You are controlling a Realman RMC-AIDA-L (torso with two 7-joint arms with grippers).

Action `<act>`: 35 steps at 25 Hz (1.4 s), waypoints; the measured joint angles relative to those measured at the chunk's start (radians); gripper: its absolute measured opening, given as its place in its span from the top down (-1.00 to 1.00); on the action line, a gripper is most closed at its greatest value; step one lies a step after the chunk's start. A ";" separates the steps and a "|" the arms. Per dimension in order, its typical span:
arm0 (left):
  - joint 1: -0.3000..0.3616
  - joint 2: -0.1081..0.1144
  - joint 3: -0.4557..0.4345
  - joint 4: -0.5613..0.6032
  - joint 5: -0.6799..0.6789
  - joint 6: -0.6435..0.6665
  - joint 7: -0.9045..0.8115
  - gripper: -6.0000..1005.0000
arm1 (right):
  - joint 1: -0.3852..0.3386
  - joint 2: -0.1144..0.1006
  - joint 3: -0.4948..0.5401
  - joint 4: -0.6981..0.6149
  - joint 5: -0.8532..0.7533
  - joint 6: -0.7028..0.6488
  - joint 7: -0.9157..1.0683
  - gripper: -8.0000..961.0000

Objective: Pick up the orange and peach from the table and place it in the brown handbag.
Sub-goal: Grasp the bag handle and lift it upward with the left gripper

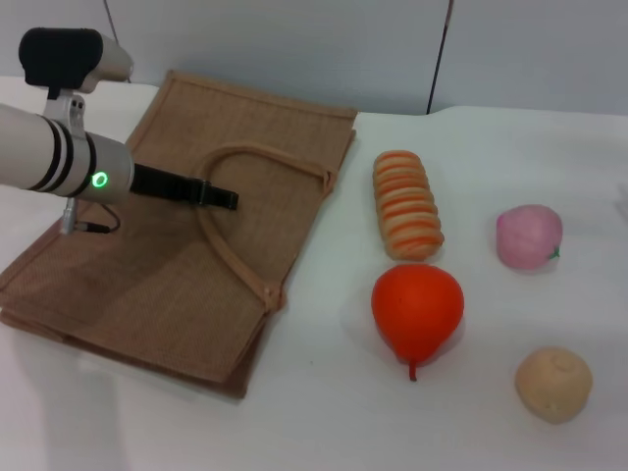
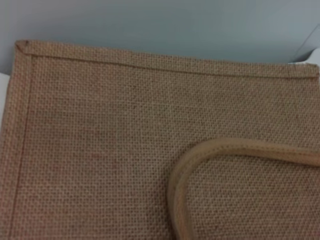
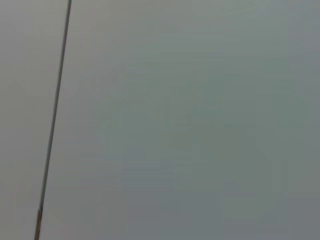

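Orange point(image 1: 417, 311): on table point(image 1: 324, 412), right of brown handbag point(image 1: 147, 265) | peach point(image 1: 528, 236): far right, apart from orange | handbag: flat, left | left gripper point(image 1: 224, 197): above handbag, finger opening cannot be told, holds nothing visible.

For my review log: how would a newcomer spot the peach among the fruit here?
Start at the brown handbag lying flat on the table's left, then look past the striped bread loaf to the far right. The peach is the small pink fruit there, unlike the red-orange orange and beige ball.
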 joint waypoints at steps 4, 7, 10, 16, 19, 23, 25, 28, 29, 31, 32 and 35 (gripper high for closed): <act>0.000 0.000 0.000 -0.001 0.001 0.000 -0.011 -0.49 | 0.000 0.000 0.001 0.000 0.000 0.000 0.001 -0.83; 0.001 0.000 0.000 0.003 0.001 0.000 -0.012 -0.49 | -0.002 0.000 0.001 0.000 0.000 0.000 0.001 -0.83; 0.001 0.000 0.000 0.004 0.002 -0.001 -0.011 -0.49 | -0.003 0.000 0.001 0.000 0.000 0.000 0.002 -0.83; 0.001 -0.001 0.000 0.005 0.004 -0.001 -0.008 -0.13 | -0.001 0.000 0.001 0.000 0.000 0.000 0.002 -0.83; 0.002 -0.001 0.000 0.005 0.004 0.001 -0.007 0.13 | -0.001 0.000 0.001 0.000 0.000 0.000 0.002 -0.83; 0.006 -0.001 0.000 0.005 0.000 0.014 -0.005 0.45 | -0.001 0.000 0.001 0.000 0.000 0.000 0.002 -0.83; 0.007 -0.001 0.000 0.005 -0.003 0.014 -0.004 0.52 | -0.001 0.000 0.001 0.000 0.000 0.000 0.002 -0.83; 0.008 -0.001 -0.003 0.005 -0.005 0.021 -0.002 0.61 | -0.001 0.000 0.001 0.000 0.000 0.000 0.002 -0.83; 0.008 -0.002 -0.006 0.005 -0.006 0.023 0.002 0.62 | -0.001 0.000 0.001 0.000 0.000 0.000 0.002 -0.83; 0.010 -0.008 -0.012 0.007 -0.023 0.028 0.027 0.64 | -0.001 0.000 0.001 0.000 0.000 0.000 0.002 -0.83; 0.012 -0.011 -0.013 0.008 -0.036 0.030 0.041 0.65 | -0.002 0.000 0.001 0.000 0.000 0.000 0.002 -0.83; 0.021 -0.018 -0.014 0.008 -0.097 0.035 0.095 0.69 | -0.003 0.000 0.000 0.000 0.000 0.000 0.002 -0.83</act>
